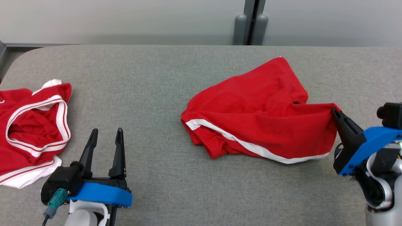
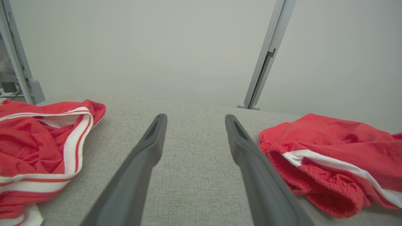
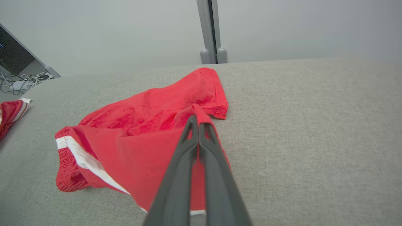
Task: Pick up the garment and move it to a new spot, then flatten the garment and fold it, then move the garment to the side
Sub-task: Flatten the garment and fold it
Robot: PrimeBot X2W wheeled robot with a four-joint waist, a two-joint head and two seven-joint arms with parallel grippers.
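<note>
Red shorts (image 1: 257,110) lie crumpled on the grey tbl (image 1: 157,78), on the near side of the grey post (image 1: 250,28), spreading to both sides of it; white stripe (image 1: 245,142) runs along the edge farthest from the post; the gathered waistband end points left of the post; one leg hem lies closest to it. R gripper (image 1: 335,112) is well right of the post and nearer the robot; its jaws are pressed together on the shorts' right corner; cloth there is drawn taut toward the fingertips and stands a little off the tbl, w/ shadow under it; in the R wrist view the two dark fingers meet w/ red fabric caught betw. them. L gripper (image 1: 106,131) sits well left of the post, over bare tbl, apart from the shorts; jaws spread wide, grey tbl showing betw. them. Red jersey w/ white trim (image 1: 31,131) is heaped farther left of the post, at the tbl's left end, near the L gripper; can't tell if they touch. Pale wall (image 1: 125,18) stands behind the post.
</note>
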